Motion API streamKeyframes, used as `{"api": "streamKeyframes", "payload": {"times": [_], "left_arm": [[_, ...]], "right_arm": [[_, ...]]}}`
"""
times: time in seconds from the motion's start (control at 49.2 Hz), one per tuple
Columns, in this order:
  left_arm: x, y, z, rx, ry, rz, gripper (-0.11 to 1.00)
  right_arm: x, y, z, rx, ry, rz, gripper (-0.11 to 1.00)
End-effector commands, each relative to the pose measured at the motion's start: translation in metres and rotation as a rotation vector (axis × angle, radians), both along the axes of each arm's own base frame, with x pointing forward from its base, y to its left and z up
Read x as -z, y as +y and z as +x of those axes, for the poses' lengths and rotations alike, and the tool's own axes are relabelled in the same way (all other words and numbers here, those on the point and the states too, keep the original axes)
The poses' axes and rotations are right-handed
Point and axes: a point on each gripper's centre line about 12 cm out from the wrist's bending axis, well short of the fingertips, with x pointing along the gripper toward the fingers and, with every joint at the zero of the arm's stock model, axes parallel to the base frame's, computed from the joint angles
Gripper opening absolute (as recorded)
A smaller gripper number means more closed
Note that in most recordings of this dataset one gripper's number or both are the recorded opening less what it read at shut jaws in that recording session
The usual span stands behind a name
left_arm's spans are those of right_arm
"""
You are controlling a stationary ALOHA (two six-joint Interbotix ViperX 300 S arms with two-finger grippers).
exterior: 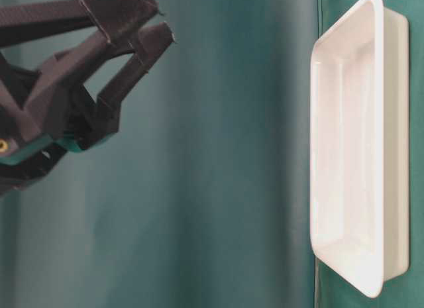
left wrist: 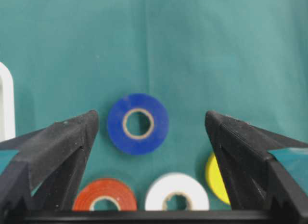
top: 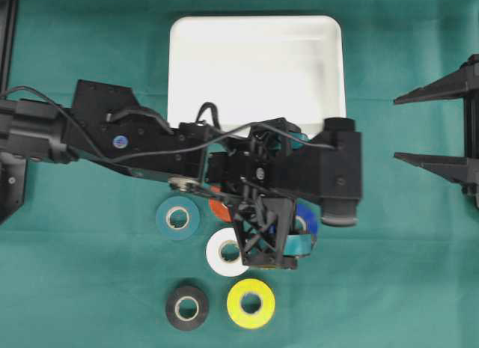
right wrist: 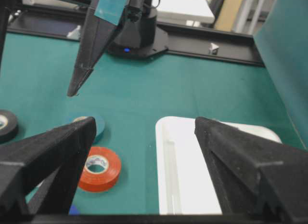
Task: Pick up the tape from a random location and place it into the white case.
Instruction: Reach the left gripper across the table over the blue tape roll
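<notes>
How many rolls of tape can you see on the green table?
6: teal, orange, white, black and yellow in the overhead view, plus blue lying under the left arm. More could be hidden beneath it.

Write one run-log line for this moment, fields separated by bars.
left gripper: open, above blue tape | right gripper: open, idle | white case: no tape inside

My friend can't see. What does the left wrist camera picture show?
A blue tape roll lies flat on green cloth, centred between the left gripper's two open black fingers. Orange, white and yellow tape rolls peek in below.
</notes>
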Motion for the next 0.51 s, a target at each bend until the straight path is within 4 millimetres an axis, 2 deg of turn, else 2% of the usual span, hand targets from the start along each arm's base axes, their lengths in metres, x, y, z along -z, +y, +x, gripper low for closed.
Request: {"api": "streamKeyframes", "payload": {"times": [0.0, 0.488], "left_arm": [[-0.0210, -0.0029, -0.0003, 0.006, -0.031, -0.003, 0.99], [-0.0180, -0.0028, 0.0005, 0.006, -0.023, 0.000, 0.99]], "right_arm": [[-0.0093, -0.0004, 0.0030, 0.001, -0.020, -0.001, 0.93], [-0.0080, -0.0005, 0.0047, 0.001, -0.012, 0.000, 0.93]]}}
